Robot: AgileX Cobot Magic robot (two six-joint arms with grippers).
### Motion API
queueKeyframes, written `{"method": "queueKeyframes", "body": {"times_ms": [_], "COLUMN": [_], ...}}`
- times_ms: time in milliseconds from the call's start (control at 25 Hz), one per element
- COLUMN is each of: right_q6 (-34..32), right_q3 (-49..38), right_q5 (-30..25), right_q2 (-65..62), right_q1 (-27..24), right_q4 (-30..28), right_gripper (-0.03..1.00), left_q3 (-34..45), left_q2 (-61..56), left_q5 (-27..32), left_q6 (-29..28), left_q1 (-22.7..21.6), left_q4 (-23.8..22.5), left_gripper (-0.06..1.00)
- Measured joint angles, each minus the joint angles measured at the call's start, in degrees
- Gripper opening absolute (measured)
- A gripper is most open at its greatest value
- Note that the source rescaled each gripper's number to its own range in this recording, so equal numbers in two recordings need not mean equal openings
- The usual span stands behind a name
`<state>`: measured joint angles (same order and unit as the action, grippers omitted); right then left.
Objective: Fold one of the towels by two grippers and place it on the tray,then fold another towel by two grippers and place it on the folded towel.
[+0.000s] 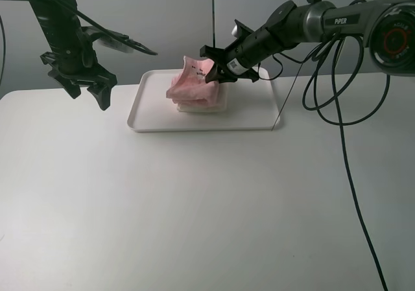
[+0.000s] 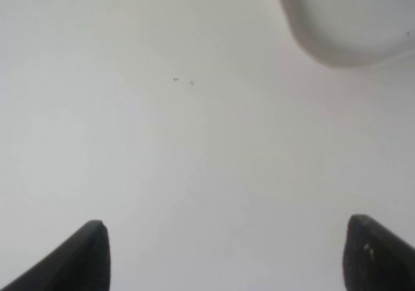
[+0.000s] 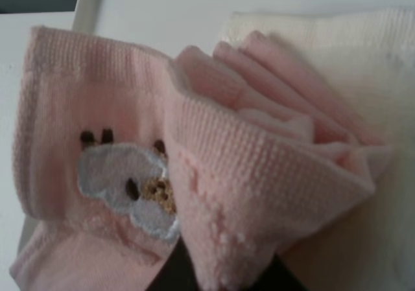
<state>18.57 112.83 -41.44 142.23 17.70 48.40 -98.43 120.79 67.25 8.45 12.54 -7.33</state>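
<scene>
Right black claw gripper (image 1: 213, 72) clamped on folded light pink terry towel (image 1: 191, 83) atop cream-white terry towel (image 1: 202, 106) in flat white plastic tray (image 1: 155, 119); left black claw gripper (image 1: 87, 87) spread apart, empty.

Cream-white terry towel (image 1: 202, 107) mostly hidden under the bunched light pink terry towel (image 1: 192, 83), only a pale strip showing in the high view. Right black claw gripper (image 1: 213, 72) with jaws buried in pink folds; in its wrist view only a dark sliver of it beneath the cloth. Left black claw gripper (image 2: 227, 252) cut off by the wrist picture's edge, just two dark tips (image 2: 81, 258) showing. Flat white plastic tray (image 2: 350, 25) cropped to one blurred rounded corner there. Small embroidered mark (image 1: 202, 70) too small to read from above.
</scene>
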Motion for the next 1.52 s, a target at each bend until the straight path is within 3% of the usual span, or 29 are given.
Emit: {"method": "queueKeyframes", "body": {"times_ms": [80,160,240,320,400,520,760,920,1120,1360,1520], "right_q6": [0.0,0.0,0.0,0.0,0.0,-2.4,-10.8,-14.1,-15.8,-16.3,-17.5], "right_q3": [0.0,0.0,0.0,0.0,0.0,0.0,0.0,-0.6,-11.6,-36.3,-49.7], "right_q5": [0.2,0.5,0.7,0.6,0.3,-1.0,-7.1,-11.2,-10.4,-4.6,-4.6], "right_q2": [0.0,0.1,0.2,0.2,-0.4,-2.7,-13.0,-20.3,-31.7,-50.6,-65.1], "right_q1": [0.0,0.0,0.0,0.0,0.0,0.0,0.0,0.0,0.0,0.0,0.0], "right_q4": [0.0,0.0,0.0,0.0,-1.0,-7.7,-31.3,-41.9,-47.4,-47.8,-47.8], "right_gripper": [0.08,0.19,0.47,0.84,0.97,1.0,1.0,1.0,1.0,1.0,1.0], "left_q3": [0.0,0.0,0.0,0.0,0.0,0.0,0.0,1.0,9.3,25.8,36.8], "left_q2": [0.0,0.0,0.0,0.0,0.0,0.0,0.0,-1.2,-9.6,-23.7,-33.4], "left_q5": [0.0,0.0,0.1,0.1,0.1,0.2,0.2,-0.5,-6.2,-14.8,-16.7], "left_q6": [0.2,0.4,0.5,0.5,0.5,0.6,0.5,-0.4,-0.6,-4.0,-6.9], "left_q1": [0.0,0.0,0.0,0.0,0.0,0.0,0.0,0.0,0.0,0.0,0.0], "left_q4": [0.1,0.4,0.6,0.9,1.1,1.1,1.1,2.0,2.3,2.2,2.2], "left_gripper": [0.93,0.93,0.93,0.93,0.93,0.93,0.93,0.93,0.93,0.93,0.93]}}
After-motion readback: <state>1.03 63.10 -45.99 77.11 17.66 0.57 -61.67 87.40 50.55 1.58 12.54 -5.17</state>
